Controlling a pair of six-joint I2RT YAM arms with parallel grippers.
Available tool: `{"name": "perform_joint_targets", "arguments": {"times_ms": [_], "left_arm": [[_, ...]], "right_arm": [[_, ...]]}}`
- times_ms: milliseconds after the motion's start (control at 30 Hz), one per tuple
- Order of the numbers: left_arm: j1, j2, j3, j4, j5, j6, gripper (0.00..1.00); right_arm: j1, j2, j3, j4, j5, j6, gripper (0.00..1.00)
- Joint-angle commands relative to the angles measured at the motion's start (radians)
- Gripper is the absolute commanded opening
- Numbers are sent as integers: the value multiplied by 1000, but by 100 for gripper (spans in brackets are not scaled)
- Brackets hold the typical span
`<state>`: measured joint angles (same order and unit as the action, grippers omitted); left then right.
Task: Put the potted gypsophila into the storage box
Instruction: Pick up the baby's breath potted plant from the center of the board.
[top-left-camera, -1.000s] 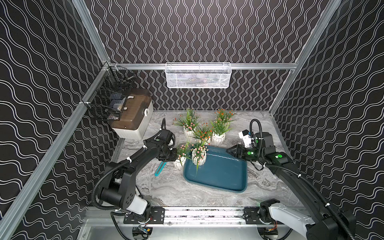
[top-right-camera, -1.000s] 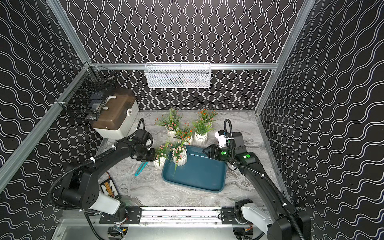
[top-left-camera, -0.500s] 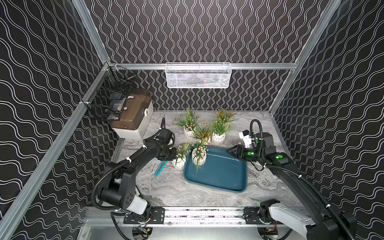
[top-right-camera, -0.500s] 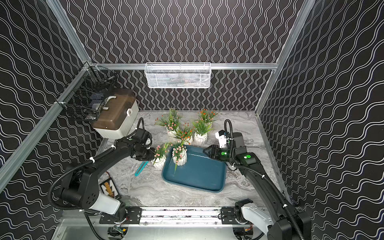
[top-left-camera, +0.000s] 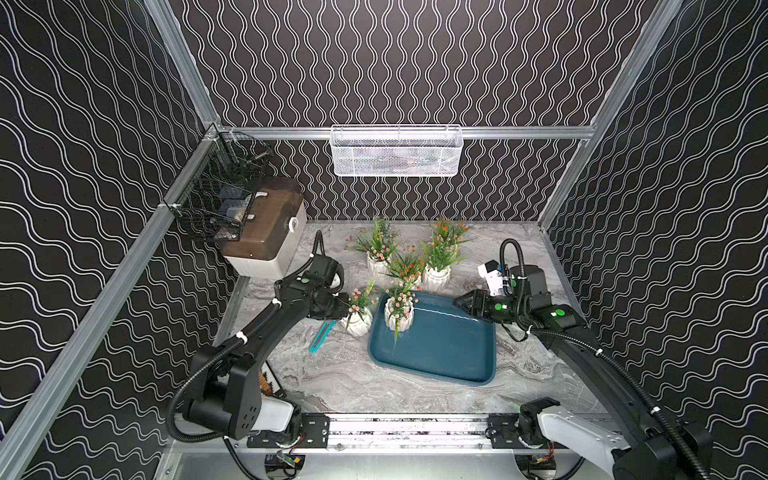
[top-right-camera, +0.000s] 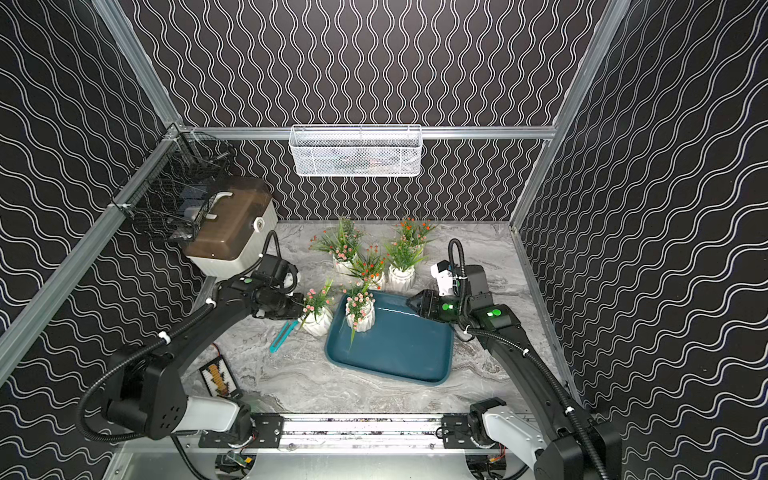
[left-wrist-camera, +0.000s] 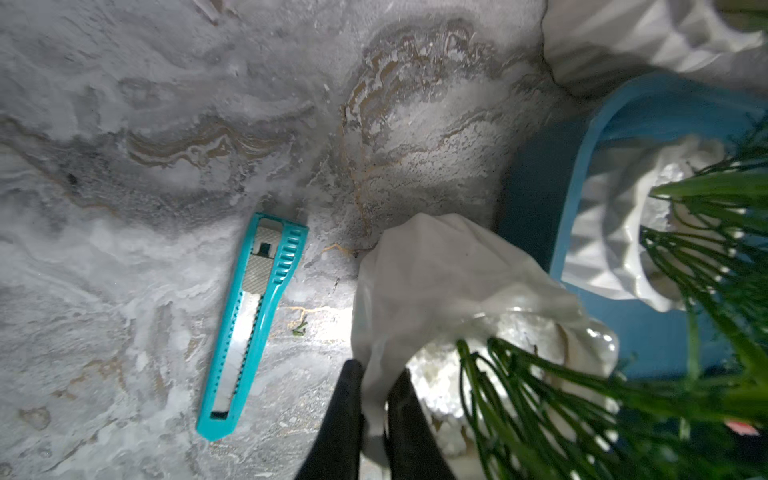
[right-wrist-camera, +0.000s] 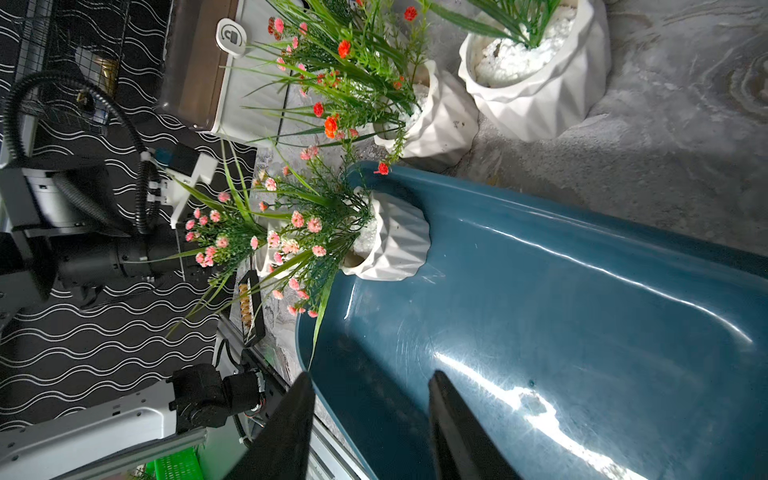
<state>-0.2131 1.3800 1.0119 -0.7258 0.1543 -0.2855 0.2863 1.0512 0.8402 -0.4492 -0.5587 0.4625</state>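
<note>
Storage box (top-left-camera: 436, 365): shallow dark-teal plastic tray, glossy, w/ rounded corners and a low rim, flat on the grey marble-look table (top-left-camera: 353, 386).

All six gypsophila plants have stiff green grassy leaves, tiny blossoms and a matte white pot w/ faceted zigzag ribs. White crumbly filler shows in the pot mouths in the R wrist view.
- Boxed plant (top-left-camera: 399, 316), pink: upright inside the box, at its far-left corner.
- Gripped plant (top-left-camera: 357, 325), pink: just outside the box's left rim, close beside it and leaning slightly. Can't tell if its base is off the table.
- Back four (top-left-camera: 435, 277): clustered on the table behind the box, pots near each other. One is pink, the rest orange-red.

A teal plastic snap-off knife (left-wrist-camera: 253, 320) lies flat on the table beside the gripped plant.

L arm runs low from its base, elbow bent, wrist aimed toward the box. L gripper (left-wrist-camera: 376, 415): slim black fingers (left-wrist-camera: 349, 419) pinched tight on the thin rim wall of the gripped plant's pot, rim passing between them.

R arm comes in from the right side, forearm low, pointing across the box's far-right edge. R gripper (right-wrist-camera: 370, 432): fingers (right-wrist-camera: 291, 424) apart w/ nothing between them, above the box floor and well apart from the boxed plant.
</note>
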Motion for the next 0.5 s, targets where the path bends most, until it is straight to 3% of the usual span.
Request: {"name": "perform_joint_targets", "arguments": {"times_ms": [0,233,467], "left_arm": [[14,-41,-6,5,11,16,0],[17,-131,1,4,18,5,0],[18,-159,171,-111,86,8,0]], "right_arm": [[1,0,0,7,5,-1,47],[1,0,3,2,12,-1,47],[-1,-14,6,-6,25,2,47]]}}
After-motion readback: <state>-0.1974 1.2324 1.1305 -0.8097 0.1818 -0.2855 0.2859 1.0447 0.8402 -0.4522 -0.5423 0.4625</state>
